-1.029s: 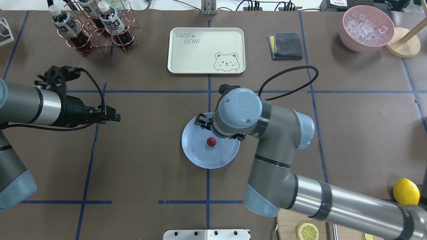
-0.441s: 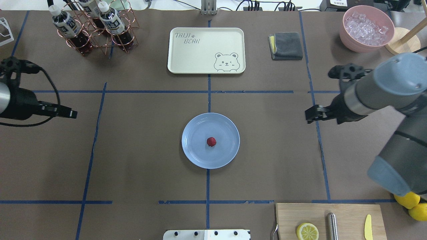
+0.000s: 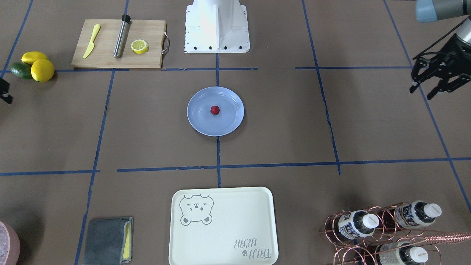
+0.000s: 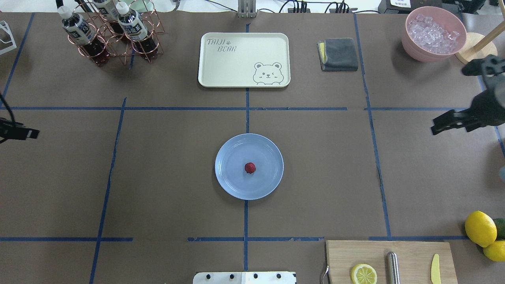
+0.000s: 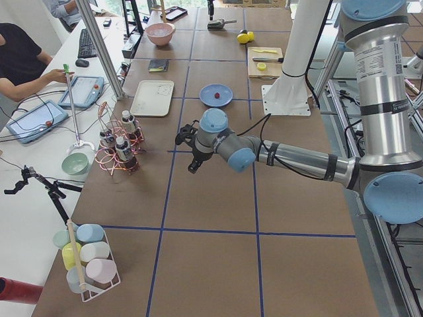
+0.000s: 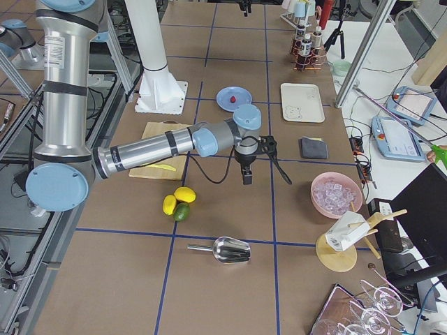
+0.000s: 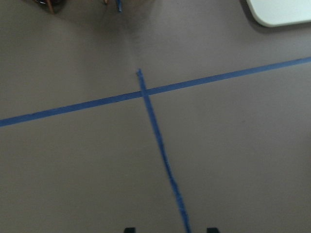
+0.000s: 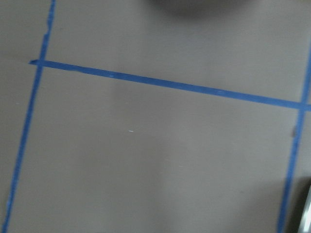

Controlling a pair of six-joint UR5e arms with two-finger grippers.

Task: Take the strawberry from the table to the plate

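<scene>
1. The front-facing view shows the left gripper with its fingers partly open. The overhead view catches only its tip at the left edge.
2. The right gripper appears side-on at the far right, and its opening cannot be told.
3. One strawberry lies near the centre of one plate on the table. Two whole lemons lie near right.
4. Since the earlier frame both grippers have withdrawn outward, while the strawberry and plate are unmoved.
</scene>
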